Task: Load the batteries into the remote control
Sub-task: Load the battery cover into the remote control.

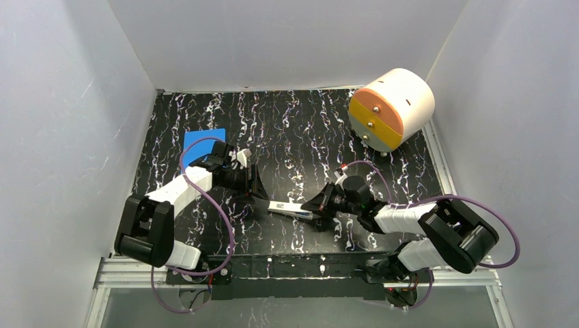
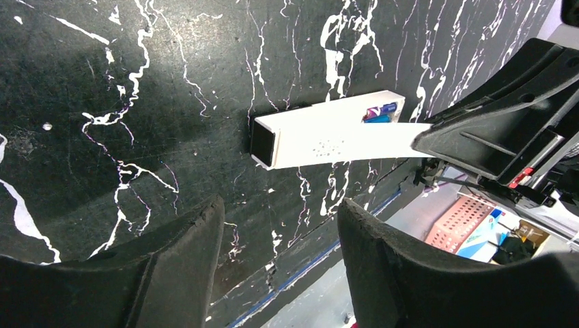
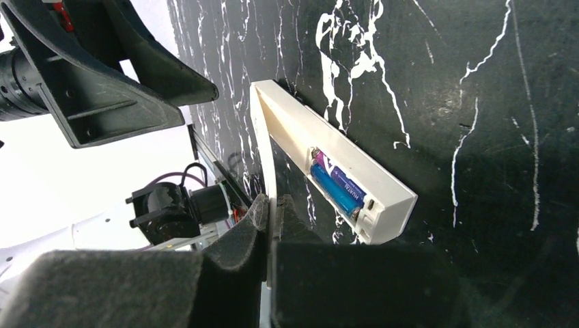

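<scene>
My right gripper (image 3: pixel 271 208) is clenched on a thin white flap (image 3: pixel 263 147) that is seen edge-on and meets the remote control (image 3: pixel 355 171) at its far end. The fingers pinch the flap's near part with no gap between them. The remote is a slim white bar in the near middle of the black marbled table (image 1: pixel 300 137), between my two grippers. I cannot tell whether all of it rests on the surface. Its recess is uncovered, and the batteries (image 3: pixel 336 186) lie in it side by side, one blue and one more purple, at the end of the bar nearer my right wrist. My left gripper (image 2: pixel 280 205) is released, its two fingers (image 2: pixel 177 266) spread wide. It hangs just left of the remote's other end and touches nothing. That end shows a dark square opening towards my left wrist camera. A flat blue pad (image 1: pixel 198 142) lies at the far left, partly behind my left arm, and a cream-and-orange drum (image 1: pixel 391 108) sits in the far right corner.
</scene>
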`<state>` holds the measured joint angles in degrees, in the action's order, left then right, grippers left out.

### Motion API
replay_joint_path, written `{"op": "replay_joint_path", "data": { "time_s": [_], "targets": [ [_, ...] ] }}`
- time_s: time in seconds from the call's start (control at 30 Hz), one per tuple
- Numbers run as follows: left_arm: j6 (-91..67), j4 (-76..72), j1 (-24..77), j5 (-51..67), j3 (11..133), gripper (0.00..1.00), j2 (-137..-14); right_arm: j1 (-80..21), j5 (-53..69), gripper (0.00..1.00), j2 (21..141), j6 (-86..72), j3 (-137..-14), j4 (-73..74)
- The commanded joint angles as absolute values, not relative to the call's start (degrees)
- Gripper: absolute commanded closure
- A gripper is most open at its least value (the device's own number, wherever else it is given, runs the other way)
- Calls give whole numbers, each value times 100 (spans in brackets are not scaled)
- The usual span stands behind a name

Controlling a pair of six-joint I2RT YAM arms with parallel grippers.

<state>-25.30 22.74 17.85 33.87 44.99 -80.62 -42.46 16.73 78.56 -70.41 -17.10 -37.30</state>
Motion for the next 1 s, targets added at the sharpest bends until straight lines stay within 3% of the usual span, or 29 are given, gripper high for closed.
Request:
{"op": "replay_joint_path", "data": {
  "time_s": [0.0, 0.63, 0.97],
  "targets": [
    [-2518, 2404, 1834, 3396, 4469, 41, -8116, -4191, 1433, 99, 7817, -6757, -1851, -3102],
    [-2842, 2330, 2402, 2698, 4601, 44, -8470, -4186, 1250, 99, 7789, -6582, -2110, -2070],
    [-3079, 2066, 2727, 2628, 4869, 57, -9023, -4195, 1265, 99, 7854, -6565, -2123, -1945]
  ]
}}
